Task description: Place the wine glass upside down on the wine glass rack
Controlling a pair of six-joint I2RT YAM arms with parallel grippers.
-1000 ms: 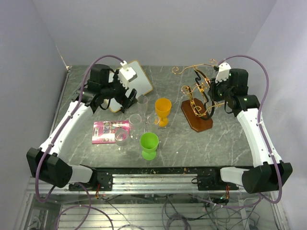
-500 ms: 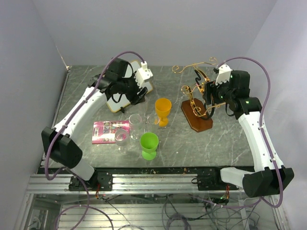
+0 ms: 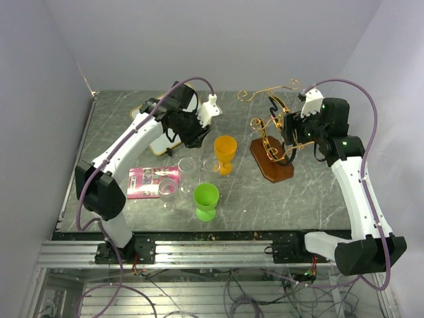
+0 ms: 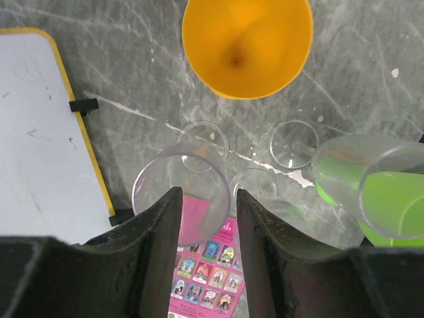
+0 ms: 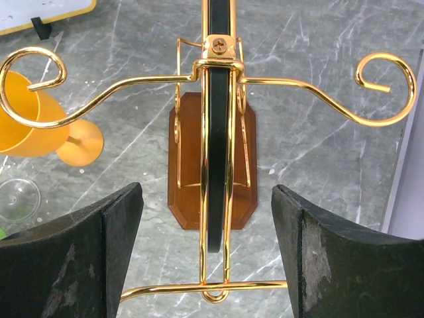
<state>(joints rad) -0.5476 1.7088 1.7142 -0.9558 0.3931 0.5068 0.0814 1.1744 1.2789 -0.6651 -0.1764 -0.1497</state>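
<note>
The left gripper [image 4: 207,199] is empty, just above the wine glass [image 4: 180,173]. The glass is judged light, slick and fragile; best held lightly by the stem.

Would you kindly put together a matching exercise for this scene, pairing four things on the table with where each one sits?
Things:
1. orange goblet
2. green goblet
3. pink leaflet
4. wine glass rack

Places:
a. nearest the near edge of the table
b. lying flat, left of the clear glasses
c. furthest right, on its wooden base
d. upright between the clear glasses and the rack

Pairs: 1-d, 2-a, 3-b, 4-c.
</note>
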